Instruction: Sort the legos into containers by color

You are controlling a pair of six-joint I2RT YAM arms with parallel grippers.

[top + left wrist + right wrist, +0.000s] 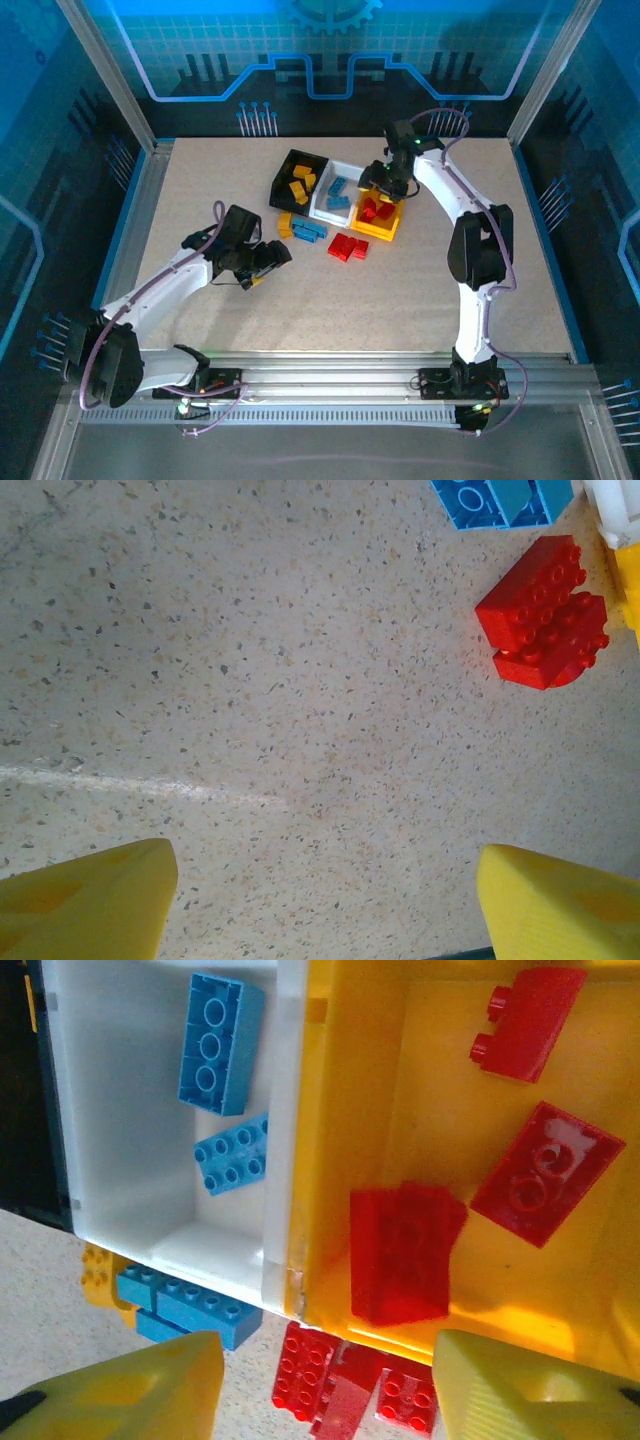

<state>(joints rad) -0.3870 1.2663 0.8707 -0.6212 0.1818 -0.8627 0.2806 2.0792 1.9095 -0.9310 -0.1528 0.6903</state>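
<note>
Three bins stand side by side at the back middle. The black bin [285, 170] holds yellow-orange legos [298, 187]. Blue legos [218, 1045] lie in the white bin [345, 168]. The yellow bin [388, 233] holds several red legos [535, 1172], one of them blurred [402, 1252]. My right gripper [383, 186] [325, 1360] hovers open over the yellow bin's near edge with nothing in it. On the table in front of the bins lie a yellow lego [285, 224], blue legos [308, 232] and red legos [348, 247] [543, 614]. My left gripper [268, 262] [325, 865] is open over bare table, left of the red legos.
The speckled tabletop [380, 310] is bare in front and at both sides. Metal frame posts [150, 150] and a rail [330, 365] border it. The right arm's elbow [480, 245] stands at the right of the bins.
</note>
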